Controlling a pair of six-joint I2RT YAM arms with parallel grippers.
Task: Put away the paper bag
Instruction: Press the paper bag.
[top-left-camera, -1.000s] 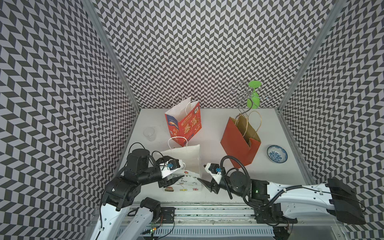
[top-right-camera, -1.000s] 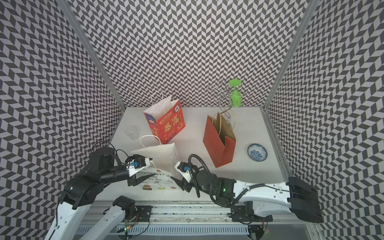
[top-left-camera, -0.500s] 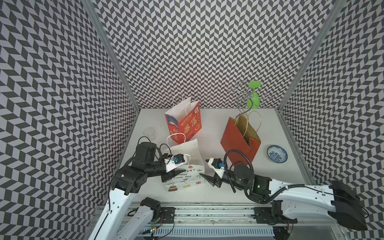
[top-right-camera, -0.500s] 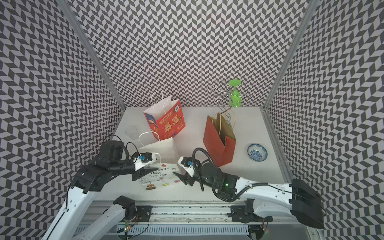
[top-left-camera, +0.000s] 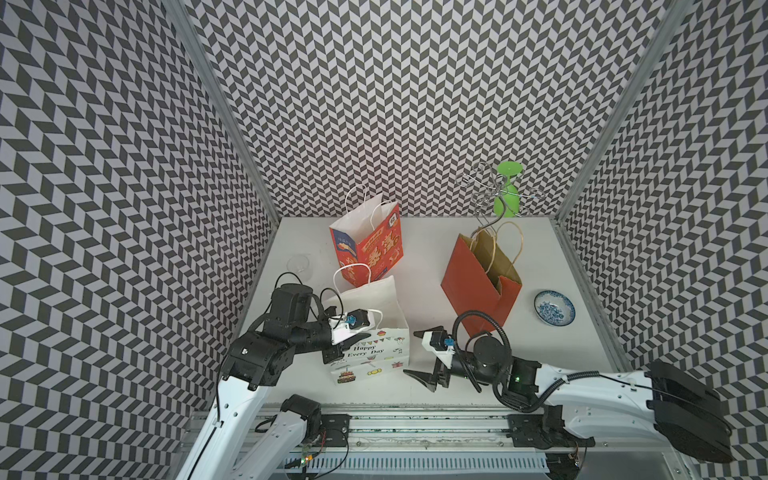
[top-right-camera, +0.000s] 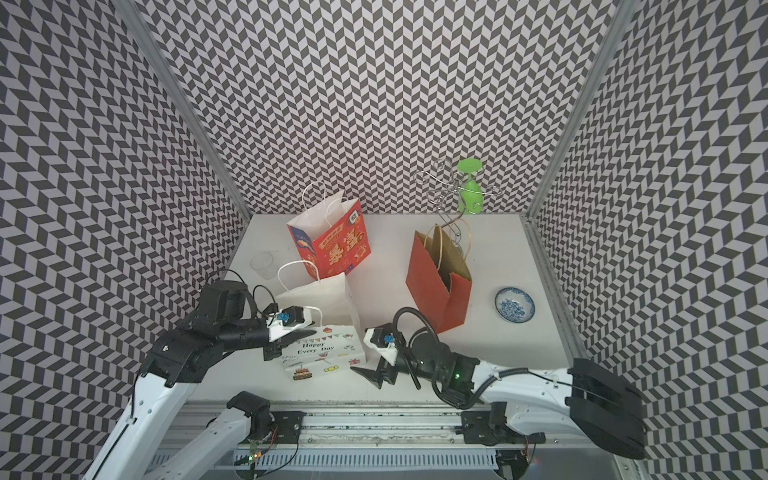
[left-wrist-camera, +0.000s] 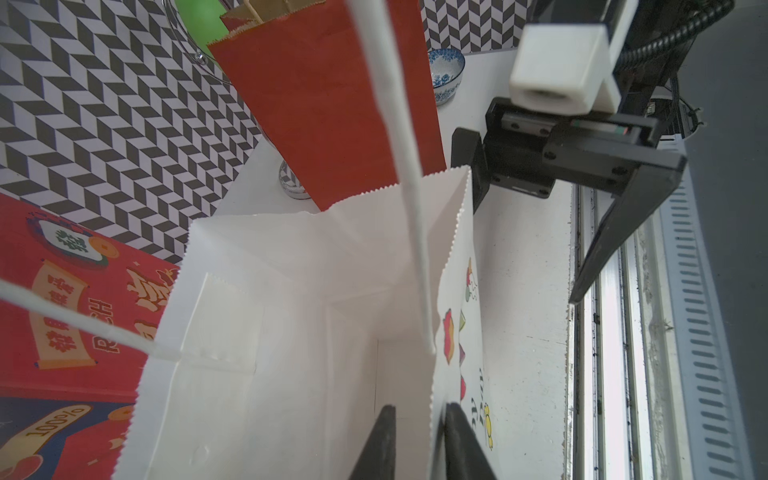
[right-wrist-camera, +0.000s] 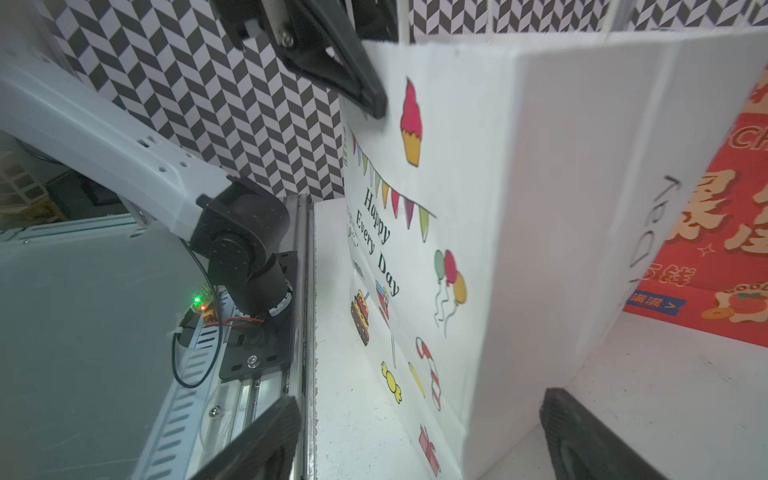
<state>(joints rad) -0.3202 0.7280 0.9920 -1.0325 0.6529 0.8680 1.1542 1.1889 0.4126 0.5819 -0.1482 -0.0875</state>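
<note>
Here is the white paper bag (top-left-camera: 370, 307), upright near the front edge of the worktop (top-left-camera: 424, 257), left of the middle, its "Happy Every Day" print facing the front. The left pincer (left-wrist-camera: 419, 432) sits at the bag's top rim. In the left wrist view one finger is inside the front wall and one outside, with only a narrow gap. I cannot tell whether it is really pinching the paper.

The right pincer (top-left-camera: 417, 354) hovers just beside the bag's right side. Its jaws are spread wide with nothing between them, and it is clear of the paper.

Behind the white bag stands a red printed bag (top-left-camera: 368, 245). A plain red bag (top-left-camera: 478, 286) stands right of the middle. A blue-patterned bowl (top-left-camera: 555, 306) rests near the right edge and a clear cup (top-left-camera: 298, 266) near the left edge.
</note>
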